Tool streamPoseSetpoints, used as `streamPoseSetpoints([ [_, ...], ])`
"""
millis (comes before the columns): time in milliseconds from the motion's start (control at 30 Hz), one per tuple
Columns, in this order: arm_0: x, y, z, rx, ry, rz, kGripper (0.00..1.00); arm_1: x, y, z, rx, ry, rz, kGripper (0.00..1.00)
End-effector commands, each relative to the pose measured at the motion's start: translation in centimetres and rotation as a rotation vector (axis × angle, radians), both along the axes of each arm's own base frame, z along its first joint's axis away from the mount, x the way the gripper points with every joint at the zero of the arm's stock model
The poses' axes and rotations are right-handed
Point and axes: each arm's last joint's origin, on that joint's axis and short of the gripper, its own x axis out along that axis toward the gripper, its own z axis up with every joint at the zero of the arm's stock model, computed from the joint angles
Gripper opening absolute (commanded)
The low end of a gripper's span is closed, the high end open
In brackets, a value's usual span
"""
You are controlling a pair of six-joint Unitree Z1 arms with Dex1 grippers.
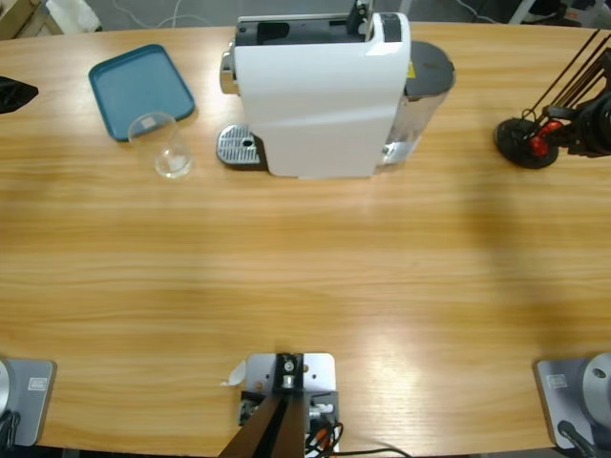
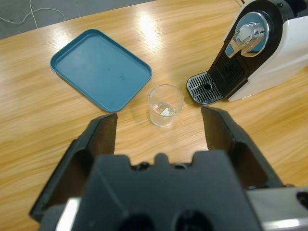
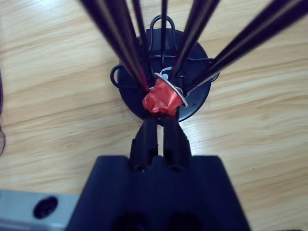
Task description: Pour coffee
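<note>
A clear drinking glass stands on the table between the teal tray and the drip grate of the white coffee machine. No tan coffee shows in the glass. My left gripper is open, a short way back from the glass, which sits in line with the gap between its jaws. In the high view only a black tip of the left gripper shows at the left edge. My right gripper is shut on a red capsule inside the black wire capsule stand.
The stand's dark rods fan out around the right gripper. The machine's silver spout overhangs its grate. The teal tray lies bare to the left of the glass. Wide wooden tabletop stretches toward the near edge.
</note>
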Motion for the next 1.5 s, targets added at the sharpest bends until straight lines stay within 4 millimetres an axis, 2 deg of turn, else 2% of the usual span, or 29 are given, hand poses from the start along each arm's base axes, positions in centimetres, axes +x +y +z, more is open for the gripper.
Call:
streamPoseSetpoints([
  [33,0.3,-0.1,-0.6,0.025,0.032,-0.010,0.745,0.2,-0.2,-1.2,-0.037,0.033,-0.017,0.000],
  [267,0.3,-0.1,-0.6,0.024,0.030,-0.009,0.746,-0.2,0.1,-0.8,-0.050,0.019,-0.009,0.000],
  [633,0.4,-0.2,-0.6,0.023,0.028,-0.012,0.746,-3.2,0.3,2.1,-0.058,-0.038,0.015,0.000],
  [900,0.3,-0.1,-0.5,0.019,0.025,-0.013,0.744,-4.1,0.4,3.2,-0.031,-0.043,0.033,0.000],
  [933,0.3,-0.1,-0.5,0.020,0.024,-0.013,0.746,-4.1,0.6,3.1,-0.010,-0.037,0.051,0.119],
  [967,0.3,-0.1,-0.5,0.020,0.024,-0.013,0.745,-4.1,0.9,3.1,0.007,-0.027,0.067,0.444],
  [1000,0.3,-0.1,-0.5,0.019,0.025,-0.014,0.743,-4.2,1.4,3.0,0.021,-0.019,0.079,0.584],
  [1033,0.3,-0.1,-0.5,0.019,0.026,-0.015,0.743,-4.3,2.1,2.9,0.031,-0.009,0.099,0.672],
  [1067,0.3,-0.1,-0.5,0.019,0.026,-0.016,0.744,-4.5,2.7,2.8,0.039,-0.003,0.113,0.700],
  [1167,0.3,-0.1,-0.5,0.018,0.025,-0.016,0.744,-5.0,4.0,2.7,0.056,0.006,0.146,0.701],
  [1333,0.3,-0.1,-0.5,0.016,0.025,-0.016,0.745,-5.1,4.3,2.6,0.056,0.014,0.159,0.775],
  [1500,0.2,-0.1,-0.4,0.014,0.021,-0.016,0.746,-5.2,4.8,2.4,0.057,0.020,0.167,0.775],
])
